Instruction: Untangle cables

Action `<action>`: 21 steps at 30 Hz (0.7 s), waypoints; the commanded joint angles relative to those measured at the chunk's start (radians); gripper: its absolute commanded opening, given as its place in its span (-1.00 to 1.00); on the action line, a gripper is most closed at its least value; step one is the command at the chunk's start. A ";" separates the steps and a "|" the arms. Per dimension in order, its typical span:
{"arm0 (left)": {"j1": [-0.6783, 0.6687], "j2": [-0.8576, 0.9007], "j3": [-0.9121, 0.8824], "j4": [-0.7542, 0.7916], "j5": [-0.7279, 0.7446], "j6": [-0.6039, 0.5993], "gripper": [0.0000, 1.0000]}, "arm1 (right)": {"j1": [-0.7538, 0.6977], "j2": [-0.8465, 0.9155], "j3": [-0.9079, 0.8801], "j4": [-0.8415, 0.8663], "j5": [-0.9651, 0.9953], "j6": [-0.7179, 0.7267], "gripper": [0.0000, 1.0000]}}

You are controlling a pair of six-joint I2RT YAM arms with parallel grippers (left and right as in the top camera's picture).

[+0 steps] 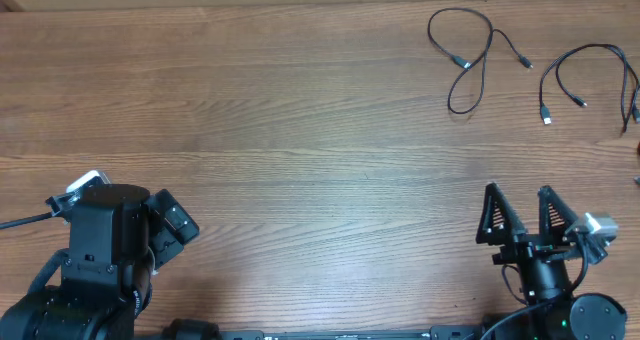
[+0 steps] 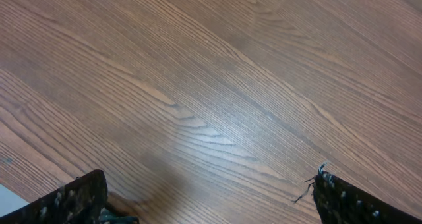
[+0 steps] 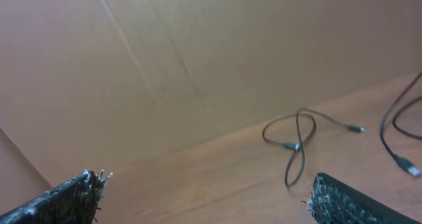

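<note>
Overhead: thin black cables (image 1: 462,62) lie loose on the worktop (image 1: 300,130), well beyond the right fingers (image 1: 492,218), which stand wide and empty. Left wrist: the left fingers (image 2: 72,201) are spread wide over bare wood. Right wrist: the cables (image 3: 291,145) lie ahead of the right fingers (image 3: 66,197), untouched.

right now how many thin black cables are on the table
2 for sure: one looped cable at the table's far right, a second cable just right of it. A dark strand at the picture's right edge may be a third, cut off.
</note>
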 commanded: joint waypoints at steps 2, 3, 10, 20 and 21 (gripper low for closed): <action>0.005 0.000 0.012 0.001 0.000 -0.013 0.99 | 0.002 -0.013 -0.030 0.098 0.024 0.000 1.00; 0.005 0.000 0.012 0.001 0.000 -0.013 0.99 | 0.002 -0.013 -0.042 0.134 0.024 0.000 1.00; 0.005 0.000 0.012 0.001 0.000 -0.013 0.99 | 0.002 -0.013 -0.175 0.333 0.024 0.000 0.99; 0.005 0.000 0.012 0.001 0.000 -0.013 0.99 | 0.002 -0.013 -0.283 0.386 0.027 -0.030 0.99; 0.005 0.000 0.012 0.001 0.000 -0.013 0.99 | 0.002 -0.013 -0.298 0.403 0.029 -0.030 0.99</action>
